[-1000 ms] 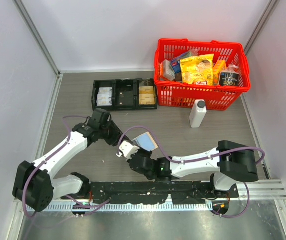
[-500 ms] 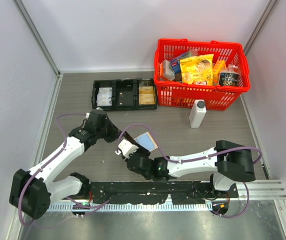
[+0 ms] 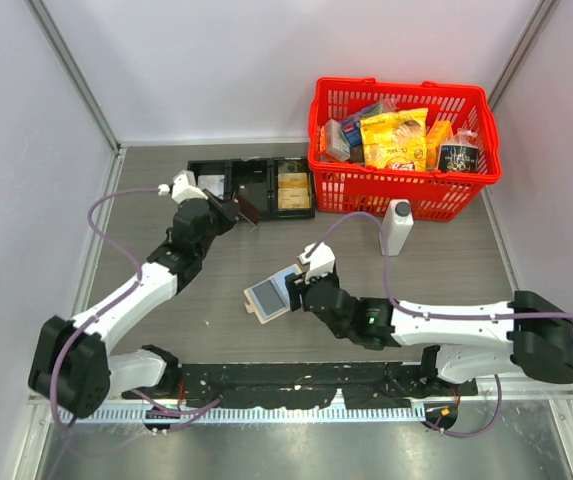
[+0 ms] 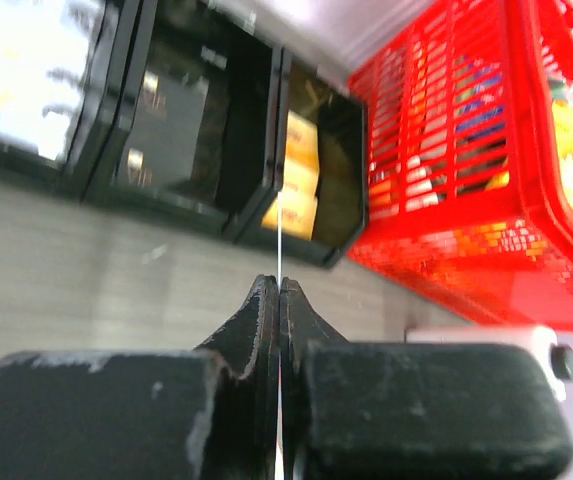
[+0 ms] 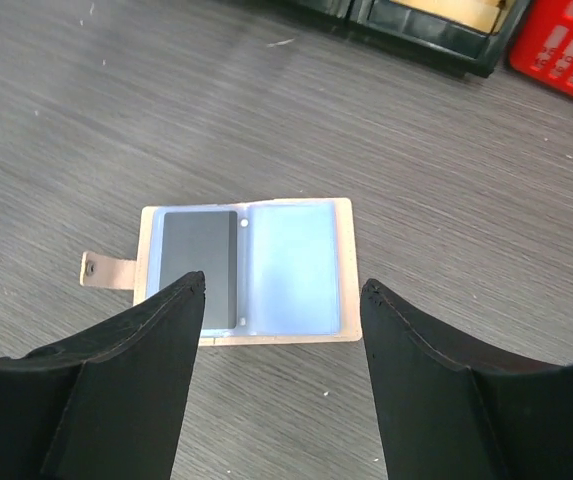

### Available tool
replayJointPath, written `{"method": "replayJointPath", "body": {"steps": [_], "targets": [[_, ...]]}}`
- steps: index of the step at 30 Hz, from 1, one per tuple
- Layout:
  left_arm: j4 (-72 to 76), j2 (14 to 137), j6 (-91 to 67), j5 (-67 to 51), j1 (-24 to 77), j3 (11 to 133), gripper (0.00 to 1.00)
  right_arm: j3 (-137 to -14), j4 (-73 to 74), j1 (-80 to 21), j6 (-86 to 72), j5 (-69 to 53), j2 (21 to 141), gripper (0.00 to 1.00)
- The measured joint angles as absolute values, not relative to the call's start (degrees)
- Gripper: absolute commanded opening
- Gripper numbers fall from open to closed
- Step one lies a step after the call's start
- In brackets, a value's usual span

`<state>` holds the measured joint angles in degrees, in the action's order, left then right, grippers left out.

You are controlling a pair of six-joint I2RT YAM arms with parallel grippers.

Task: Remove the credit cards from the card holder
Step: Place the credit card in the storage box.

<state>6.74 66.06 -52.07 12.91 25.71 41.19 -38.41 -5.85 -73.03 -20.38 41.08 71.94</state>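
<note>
The tan card holder (image 5: pixel 291 265) lies spread flat on the table, pale blue inside, snap tab (image 5: pixel 104 269) to the left. A dark grey credit card (image 5: pixel 199 265) sits in its left pocket. My right gripper (image 5: pixel 284 288) hovers open well above the table by its right end, touching nothing. From above, the card holder (image 3: pixel 268 297) sits just left of the right gripper (image 3: pixel 289 287). My left gripper (image 3: pixel 228 208) is shut on a maroon credit card (image 3: pixel 249 209) at the black tray's front. In the left wrist view that card (image 4: pixel 279 225) shows edge-on between the left gripper's (image 4: pixel 279 287) pressed jaws.
The black three-compartment tray (image 3: pixel 266 161) stands at the back, with pale and yellow items inside. A red basket (image 3: pixel 402 197) full of packets is at the back right, and a white bottle (image 3: pixel 396 227) stands in front of it. Side walls enclose the table.
The left gripper shut on the maroon card and carried it up to the tray. The right gripper opened, let go of the card holder and drew back to the right; the holder now lies flat.
</note>
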Motion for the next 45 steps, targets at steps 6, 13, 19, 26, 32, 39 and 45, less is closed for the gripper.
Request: {"method": "replayJointPath", "body": {"steps": [6, 13, 19, 26, 32, 39, 45], "targets": [[21.5, 78.3, -44.5, 17.3, 24.9, 45.7, 0.0, -34.3, -6.0, -71.7, -22.7, 42.2, 64.7, 0.7], [30.0, 93.3, -40.6, 19.9, 24.2, 54.8, 0.0, -31.7, -5.5, -71.4, -24.2, 43.6, 60.2, 0.7], [31.6, 102.7, -39.7, 23.1, 23.9, 61.5, 0.0, -29.9, -4.0, -71.1, -24.9, 44.9, 56.7, 0.7], [31.7, 110.3, -40.2, 25.3, 23.5, 65.2, 0.0, -28.4, -2.9, -70.3, -25.8, 46.0, 52.9, 0.71], [31.4, 114.5, -43.0, 24.2, 23.5, 66.7, 0.0, -27.9, -1.7, -69.6, -25.9, 46.0, 53.2, 0.71], [31.2, 115.9, -45.0, 22.2, 23.5, 67.1, 0.05, -27.9, -1.0, -69.3, -25.9, 45.9, 55.7, 0.7], [28.3, 115.7, -44.2, 21.7, 23.4, 67.1, 0.45, -28.0, -0.9, -69.3, -25.9, 45.9, 55.9, 0.7]]}}
